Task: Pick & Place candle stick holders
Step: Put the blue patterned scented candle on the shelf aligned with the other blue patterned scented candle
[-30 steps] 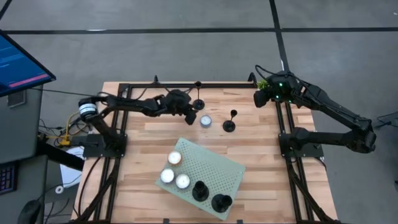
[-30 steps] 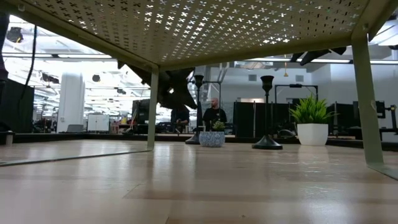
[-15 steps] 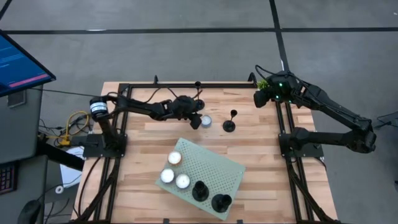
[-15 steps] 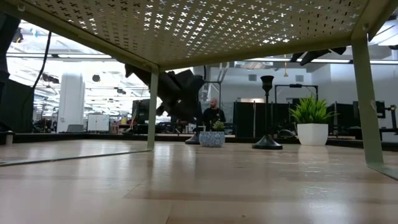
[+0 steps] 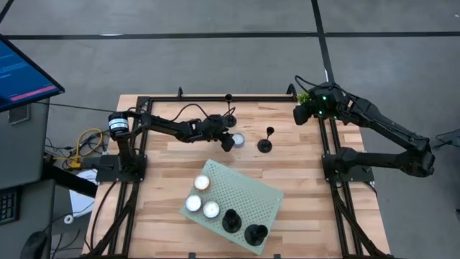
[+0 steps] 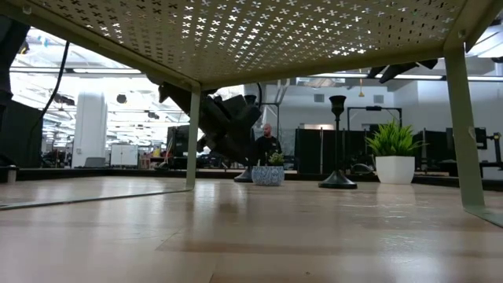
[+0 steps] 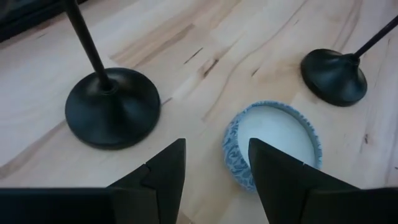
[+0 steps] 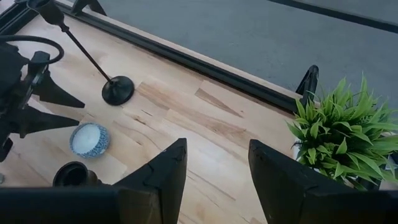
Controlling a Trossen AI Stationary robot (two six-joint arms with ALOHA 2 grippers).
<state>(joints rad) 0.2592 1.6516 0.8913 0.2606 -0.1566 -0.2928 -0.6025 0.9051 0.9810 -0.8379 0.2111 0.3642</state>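
Left gripper (image 7: 211, 177): its two dark fingers stand apart and hold nothing; they hang low over the wood with bare board showing in the gap, likely lining up for a grasp.
Blue-rimmed candle (image 7: 273, 146): a low round candle with white wax sits just ahead of one finger, close to it, and looks like the likelier target.
Nearer candle stick holder (image 7: 112, 106): its round black base stands just ahead of the other finger, stem upright.
Farther candle stick holder (image 7: 334, 74): beyond the candle, well clear of both fingers, also upright on the board.
Perforated stand (image 5: 233, 198): pale green, farther off; it carries three white candles (image 5: 201, 196) and two black holders (image 5: 243, 226), so it looks like the drop-off place, with half the job apparently done.
Right gripper (image 8: 211, 171): parked at the far right corner, fingers spread and empty, just beside a potted plant (image 8: 345, 127).
Table (image 5: 158, 187): light wooden planks inside a black frame.
Room: grey floor around the table, a monitor (image 5: 25, 72) at its left; a person (image 6: 268, 144) stands far behind.
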